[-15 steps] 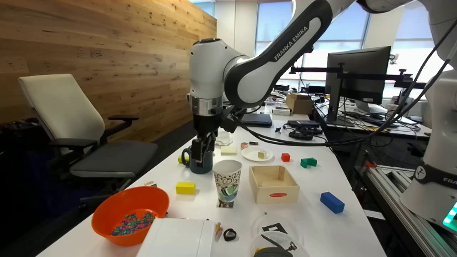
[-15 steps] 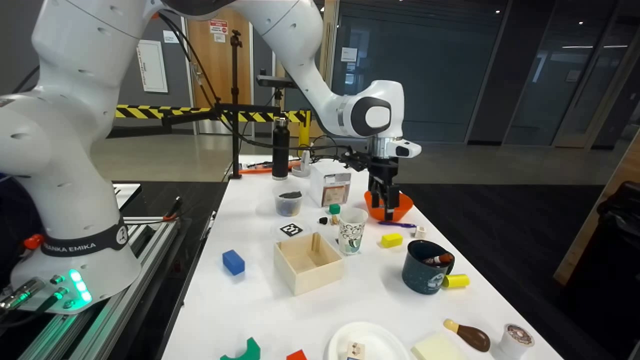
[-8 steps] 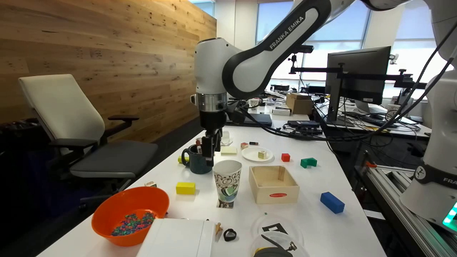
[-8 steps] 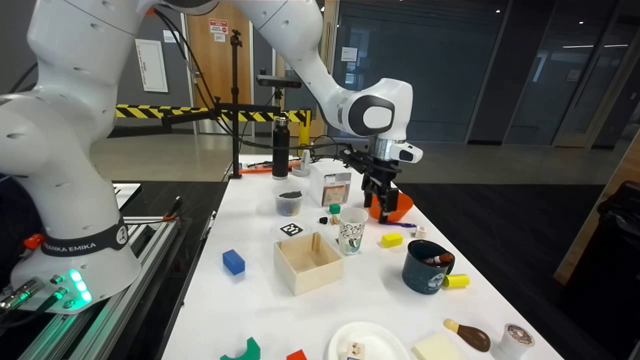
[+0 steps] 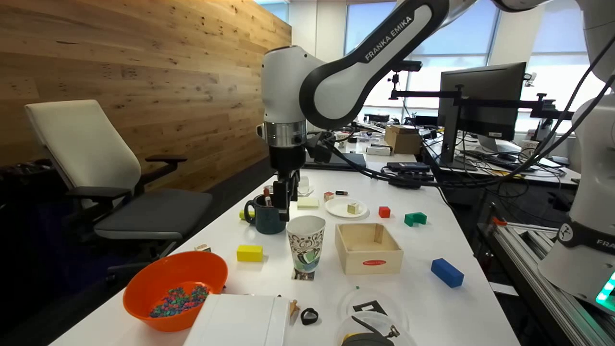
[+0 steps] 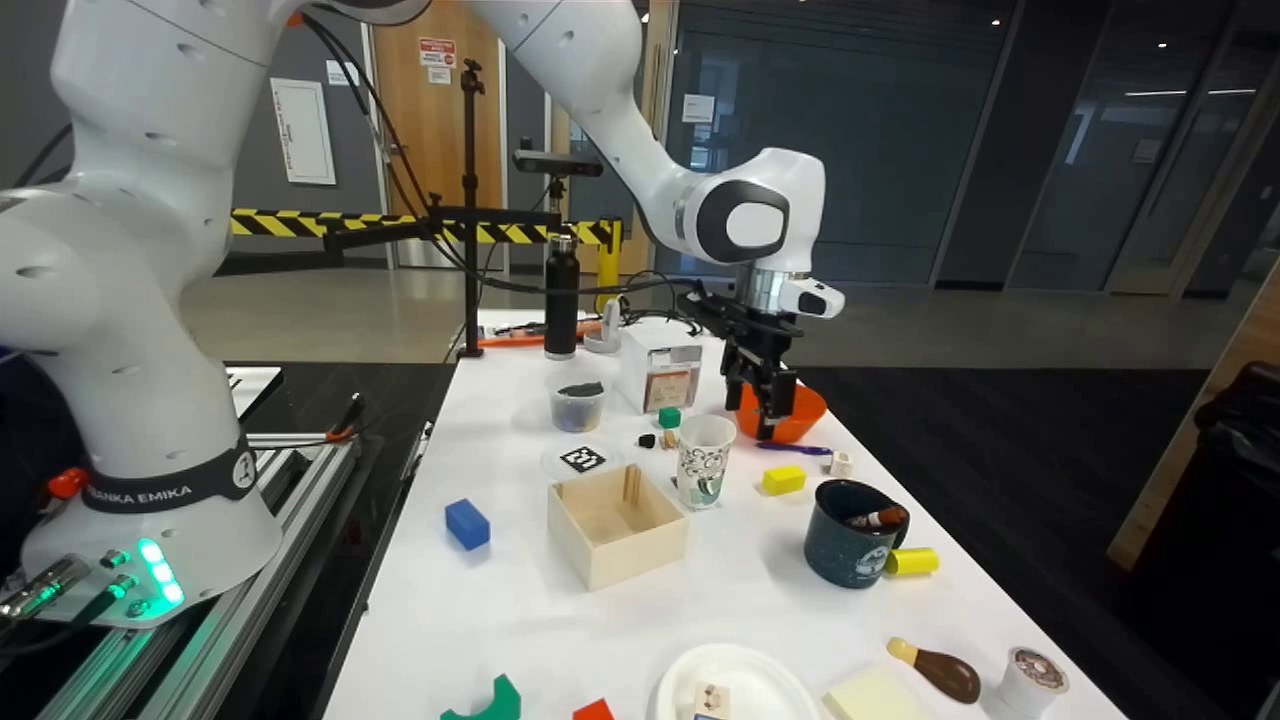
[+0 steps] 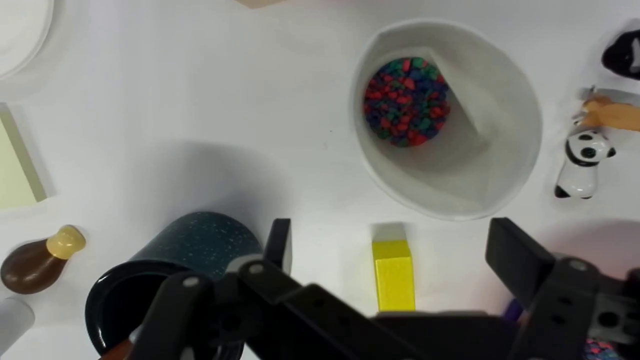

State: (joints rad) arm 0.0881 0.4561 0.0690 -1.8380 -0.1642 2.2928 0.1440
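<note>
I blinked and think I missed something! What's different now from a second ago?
The gripper moved: in an exterior view it slid a little to the right, toward the paper cup, and slightly up, so more of the dark mug shows. It is open; it took hold of nothing and let nothing go. The paper cup, dark mug, yellow block and orange bowl stayed put.

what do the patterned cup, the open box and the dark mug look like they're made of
Patterned cup: probably matte paper, given the thin wall and apparent seam inside in the wrist view.
Open box: likely bare wood, matte, from its pale tan walls.
Dark mug: glossy and speckled with a shiny rim; glazed ceramic or enamelled metal, can't tell which.
</note>
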